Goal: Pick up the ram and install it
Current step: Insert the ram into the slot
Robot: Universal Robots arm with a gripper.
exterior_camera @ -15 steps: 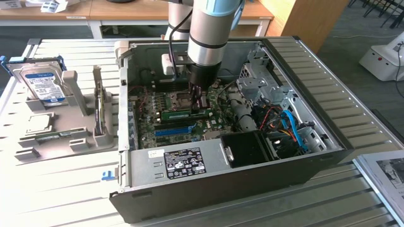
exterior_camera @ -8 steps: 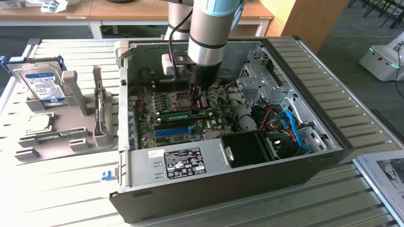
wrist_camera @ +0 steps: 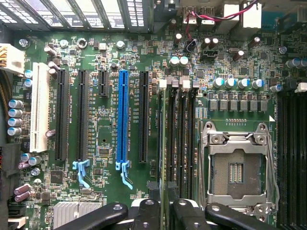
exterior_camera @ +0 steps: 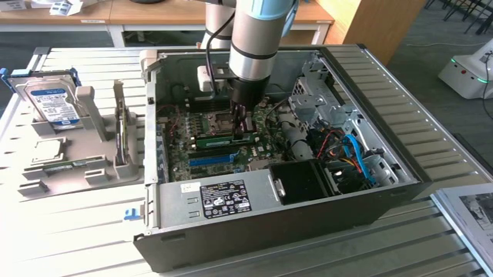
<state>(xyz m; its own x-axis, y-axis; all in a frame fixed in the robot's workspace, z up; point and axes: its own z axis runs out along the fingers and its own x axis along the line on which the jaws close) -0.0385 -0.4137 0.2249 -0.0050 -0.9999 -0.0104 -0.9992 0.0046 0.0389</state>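
Now my pincer [exterior_camera: 245,130] stands closed, its black fingers [wrist_camera: 146,215] gripping the ram [exterior_camera: 216,139] from both sides. The ram sits on edge in a black slot at the middle of the motherboard [wrist_camera: 103,124], between the bright blue slot strip [wrist_camera: 123,115] and the bare, metal-framed processor socket [wrist_camera: 238,172]. Its long axis runs along the slots, reaching from my pincer toward the exterior view's left. It is a thin, rigid green board with flat dark chips, and I judge it seated or nearly so.
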